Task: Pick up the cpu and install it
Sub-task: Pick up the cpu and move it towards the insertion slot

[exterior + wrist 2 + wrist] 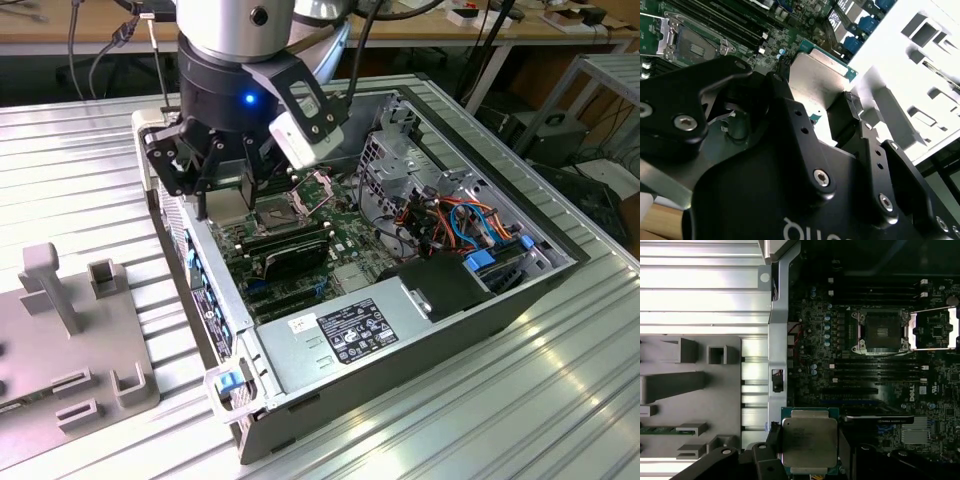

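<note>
The cpu (pixel 809 440) is a small square chip with a silvery-grey metal top on a green edge, and my gripper (pixel 809 446) is shut on its two sides. In the second wrist view the cpu (pixel 816 82) sits between the black fingers (pixel 852 106). In the exterior view the gripper (pixel 222 190) hangs over the open computer case's (pixel 520 300) far left corner, just above the motherboard. The cpu socket (pixel 882 332) lies bare, with its hinged metal frame (pixel 935 329) swung open beside it. That socket (pixel 290 210) lies a short way to the exterior view's right of the gripper.
A long black card (pixel 290 250) and memory slots lie near the socket. A power supply (pixel 350 330), orange and blue cables (pixel 470 220) and a drive cage (pixel 400 150) crowd the case. A grey fixture tray (pixel 70 340) sits on the ribbed metal table at the exterior view's left.
</note>
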Action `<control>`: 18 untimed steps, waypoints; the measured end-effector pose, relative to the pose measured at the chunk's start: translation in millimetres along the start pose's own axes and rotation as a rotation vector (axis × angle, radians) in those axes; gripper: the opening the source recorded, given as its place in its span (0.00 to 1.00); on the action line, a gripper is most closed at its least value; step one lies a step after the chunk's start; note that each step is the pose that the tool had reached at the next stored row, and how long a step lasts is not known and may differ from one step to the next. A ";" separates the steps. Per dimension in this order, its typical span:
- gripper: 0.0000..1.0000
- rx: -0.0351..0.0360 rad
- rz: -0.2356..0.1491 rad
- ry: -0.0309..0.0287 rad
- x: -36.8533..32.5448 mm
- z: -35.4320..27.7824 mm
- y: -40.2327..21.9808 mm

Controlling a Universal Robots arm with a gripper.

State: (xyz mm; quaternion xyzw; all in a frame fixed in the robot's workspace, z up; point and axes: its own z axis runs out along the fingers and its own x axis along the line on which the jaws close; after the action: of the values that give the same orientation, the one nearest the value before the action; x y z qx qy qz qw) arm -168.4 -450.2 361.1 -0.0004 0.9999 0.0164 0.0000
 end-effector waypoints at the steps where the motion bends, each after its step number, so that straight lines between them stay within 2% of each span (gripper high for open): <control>1: 0.55 0.0000 0.000 0.0000 -2.1 0.0 0.0; 12: 0.55 0.0000 0.000 0.0000 -21.4 0.0 0.0; 18: 0.55 0.0001 0.000 0.0001 -29.4 0.0 0.0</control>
State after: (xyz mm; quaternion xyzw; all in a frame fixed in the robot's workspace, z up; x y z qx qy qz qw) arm -139.0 -450.2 361.1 -0.0004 0.9999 0.0164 0.0000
